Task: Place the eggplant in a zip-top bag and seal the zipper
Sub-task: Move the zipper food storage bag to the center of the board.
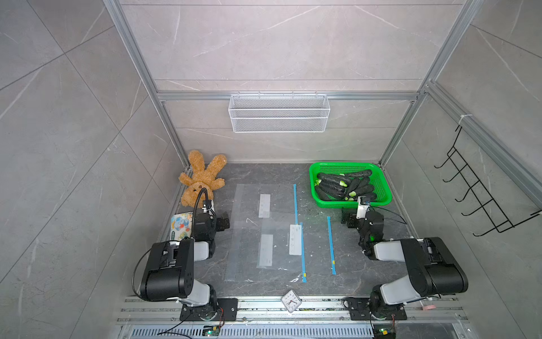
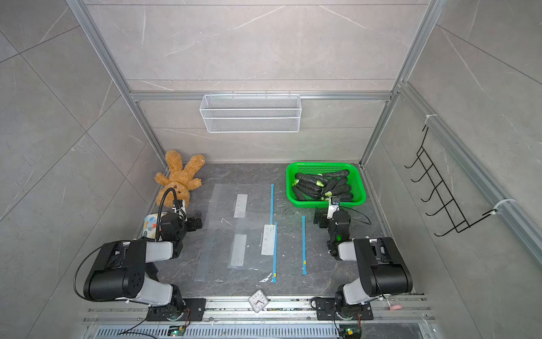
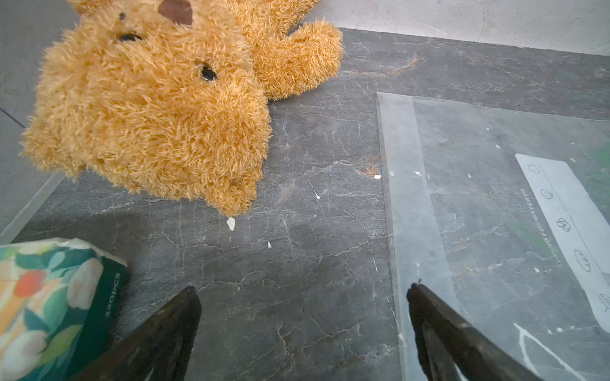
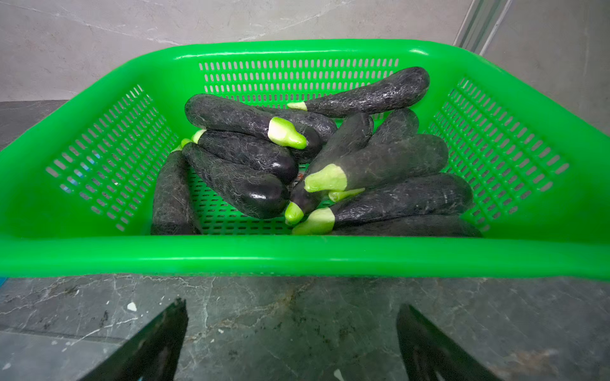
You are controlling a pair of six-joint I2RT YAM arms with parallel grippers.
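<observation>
Right gripper point(image 4: 293, 305): jaws wide apart, empty, low over the table point(image 4: 297, 330), just beside the near wall of the basket point(image 4: 297, 254) and facing it, not touching.

Eggplants point(image 4: 379, 165): roughly ten, dark with pale green stems, all piled inside the basket. They lie flat or propped on one another, with long axes crossing. In a top view the far eggplant point(image 1: 356, 173) runs parallel to the basket's far wall, stem toward the bags. Several others lie diagonally, stems toward the near wall or the bag-side corner.

Bags point(image 1: 252, 258): clear, flat, overlapping, just beside the basket on its left. Blue zippers point(image 1: 331, 246) run near-to-far along the edges facing the basket.

Left gripper point(image 3: 302, 290): jaws wide apart, empty, across the bags from the basket, with one fingertip point(image 3: 419, 297) over a bag's edge.

Bear point(image 1: 202, 179) and tissue pack point(image 1: 181, 224) lie by that gripper, well apart from the basket.
</observation>
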